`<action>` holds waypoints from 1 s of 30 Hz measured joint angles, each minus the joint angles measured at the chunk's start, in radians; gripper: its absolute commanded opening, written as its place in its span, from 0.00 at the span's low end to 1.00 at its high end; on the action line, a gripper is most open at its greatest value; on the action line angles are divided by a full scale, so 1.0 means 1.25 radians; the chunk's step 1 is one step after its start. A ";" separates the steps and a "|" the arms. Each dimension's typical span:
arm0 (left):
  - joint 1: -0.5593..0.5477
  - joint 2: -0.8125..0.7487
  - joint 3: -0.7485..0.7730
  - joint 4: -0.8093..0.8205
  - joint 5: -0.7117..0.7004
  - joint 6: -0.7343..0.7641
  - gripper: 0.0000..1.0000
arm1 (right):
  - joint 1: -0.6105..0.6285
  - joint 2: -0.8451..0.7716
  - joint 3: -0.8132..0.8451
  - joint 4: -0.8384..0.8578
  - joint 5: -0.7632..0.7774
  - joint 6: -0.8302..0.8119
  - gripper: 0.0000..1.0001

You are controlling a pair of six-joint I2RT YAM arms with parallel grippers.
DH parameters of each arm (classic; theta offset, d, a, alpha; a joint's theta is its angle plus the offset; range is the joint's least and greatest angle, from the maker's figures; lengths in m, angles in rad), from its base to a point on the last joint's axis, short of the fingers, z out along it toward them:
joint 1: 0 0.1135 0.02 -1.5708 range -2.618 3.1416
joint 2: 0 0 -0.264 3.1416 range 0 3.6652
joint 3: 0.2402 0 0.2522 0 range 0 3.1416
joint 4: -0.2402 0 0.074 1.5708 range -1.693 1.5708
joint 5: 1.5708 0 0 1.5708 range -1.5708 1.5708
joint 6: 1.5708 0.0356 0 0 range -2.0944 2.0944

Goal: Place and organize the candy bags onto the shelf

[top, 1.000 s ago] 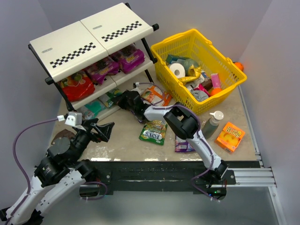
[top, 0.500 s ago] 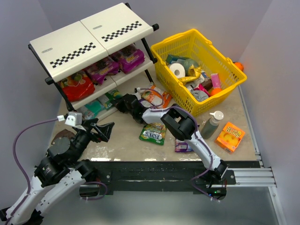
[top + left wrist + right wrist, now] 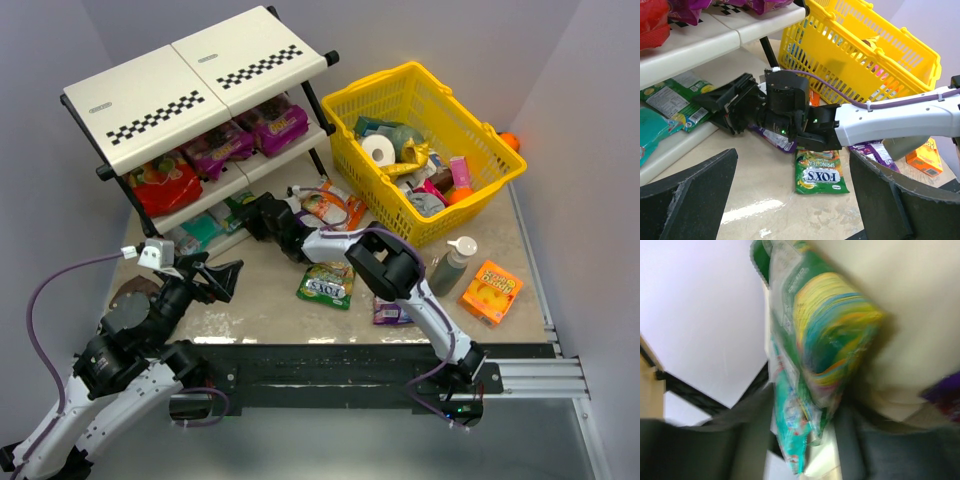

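The right gripper (image 3: pixel 711 108) reaches over to the bottom tier of the shelf (image 3: pixel 190 70), its arm stretched across the table (image 3: pixel 260 310) from the right. Its claw is spread, one finger above and one below. In the right wrist view a green candy bag (image 3: pixel 815 340) with a yellow and teal print lies between the fingers on the cream panel. A teal candy bag (image 3: pixel 790 440) sits just beside it. That view is blurred, so it is unclear whether either finger touches the green bag.

The left gripper (image 3: pixel 228 280) hovers over the near left part of the table. Its claw is spread wide, with nothing between the fingers.

On the middle tier lie a red candy bag (image 3: pixel 160 182) and two magenta candy bags (image 3: pixel 216 148) (image 3: pixel 272 122). The top tier is bare cream panel with checkered strips.

On the table, an orange candy bag (image 3: pixel 335 205) rests near the yellow basket (image 3: pixel 400 75). A green FOX'S bag (image 3: pixel 817 172) lies flat just in front of the right arm's wrist. A purple candy bag (image 3: pixel 392 312) is partly hidden under the right arm.

A grey bottle (image 3: pixel 455 265) with a white cap stands to the right. An orange box (image 3: pixel 490 290) is just beside it.
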 measured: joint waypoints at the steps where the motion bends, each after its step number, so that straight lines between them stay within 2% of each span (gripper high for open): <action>1: 0.000 0.000 0.000 0.000 -0.002 0.000 0.99 | 0.000 -0.005 0.001 -0.005 -0.001 -0.002 0.63; 7: 0.000 0.000 0.000 0.000 -0.011 0.000 0.99 | 0.004 -0.078 -0.039 -0.078 0.001 -0.031 0.83; 10: 0.000 0.000 0.000 -0.001 -0.013 0.000 1.00 | 0.008 -0.123 -0.080 -0.093 0.002 -0.049 0.89; 20: 0.000 -0.003 0.000 -0.001 -0.013 0.000 0.99 | 0.020 -0.194 -0.175 -0.104 -0.010 -0.074 0.99; 30: 0.000 -0.009 0.000 -0.001 -0.018 0.000 1.00 | 0.059 -0.302 -0.320 -0.128 -0.033 -0.070 0.99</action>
